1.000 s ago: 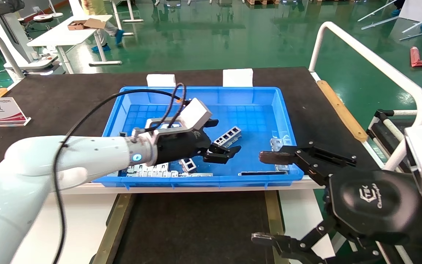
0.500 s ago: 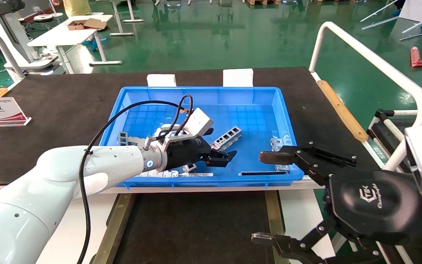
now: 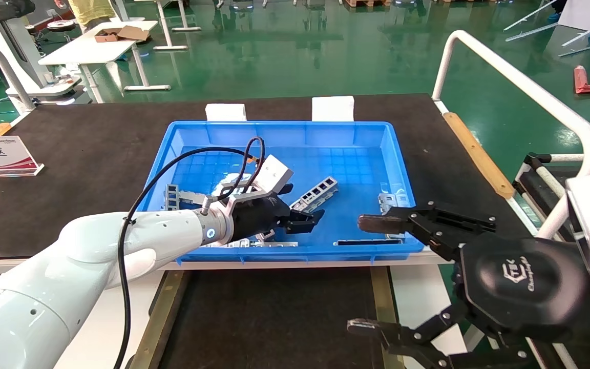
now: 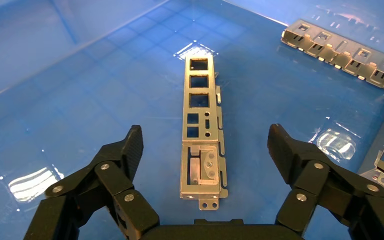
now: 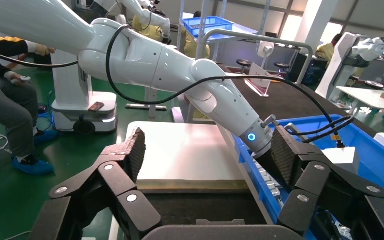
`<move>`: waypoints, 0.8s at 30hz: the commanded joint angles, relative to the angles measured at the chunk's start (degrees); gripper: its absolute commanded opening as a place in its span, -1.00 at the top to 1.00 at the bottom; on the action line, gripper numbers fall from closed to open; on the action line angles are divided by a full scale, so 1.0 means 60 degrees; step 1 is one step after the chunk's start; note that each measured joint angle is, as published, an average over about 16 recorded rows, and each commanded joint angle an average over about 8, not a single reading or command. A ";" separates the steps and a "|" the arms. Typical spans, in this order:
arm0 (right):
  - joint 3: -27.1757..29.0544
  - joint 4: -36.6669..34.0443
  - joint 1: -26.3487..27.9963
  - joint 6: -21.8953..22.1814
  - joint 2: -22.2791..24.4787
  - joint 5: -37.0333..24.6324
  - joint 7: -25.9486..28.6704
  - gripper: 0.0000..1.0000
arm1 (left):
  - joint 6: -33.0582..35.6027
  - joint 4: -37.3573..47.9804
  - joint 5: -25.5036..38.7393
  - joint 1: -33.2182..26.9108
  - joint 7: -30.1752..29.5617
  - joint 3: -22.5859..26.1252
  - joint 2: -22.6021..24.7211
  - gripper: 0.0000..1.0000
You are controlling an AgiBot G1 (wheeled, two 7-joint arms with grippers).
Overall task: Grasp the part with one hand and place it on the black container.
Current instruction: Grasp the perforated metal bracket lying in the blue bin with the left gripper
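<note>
Head view: the left gripper (image 3: pixel 309 218) hovers above the blue bin (image 3: pixel 396 169), near the bin's front wall, with its jaws spread wide and nothing between them. The part (image 3: pixel 315 193) lies flat on the bin floor just beyond the fingertips, at about 1 o'clock from the gripper, its long axis running toward 2 o'clock. More metal pieces lie along the bin's front wall: a row of brackets (image 3: pixel 254 244) at 7 o'clock from the gripper and a smaller piece (image 3: pixel 390 201) near the right wall. The right gripper (image 3: pixel 372 277) hangs outside the bin, at 4 o'clock from the part, jaws spread wide and empty. The black container (image 3: pixel 274 318) lies in front of the bin, at 6 o'clock from it, bordered by brass-coloured rails (image 3: pixel 157 312).

Left wrist view: the left gripper (image 4: pixel 205 145) has its two fingers (image 4: pixel 130 150) set well apart, one on each side of the part (image 4: pixel 200 125), neither touching it. The part rests on the gridded blue floor. Another bracket (image 4: pixel 347 52) lies well apart from it.

Right wrist view: the right gripper (image 5: pixel 207 152) is wide open and holds nothing. Beyond it, the left arm (image 5: pixel 170 65) reaches over the blue bin (image 5: pixel 365 150).
</note>
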 commanded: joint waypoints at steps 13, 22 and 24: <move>-0.0001 0.0000 0.0000 0.0000 0.0000 0.0001 0.0000 1.00 | -0.0355 0.0038 -0.0940 -0.0076 -0.0162 0.0970 -0.0019 1.00; -0.0002 0.0000 0.0000 0.0001 0.0001 0.0001 -0.0001 1.00 | -0.0436 0.0079 -0.1409 -0.0104 -0.0148 0.1465 -0.0034 1.00; -0.0002 0.0000 0.0000 0.0001 0.0001 0.0001 -0.0001 1.00 | -0.0455 0.0070 -0.1534 -0.0104 -0.0115 0.1533 -0.0040 1.00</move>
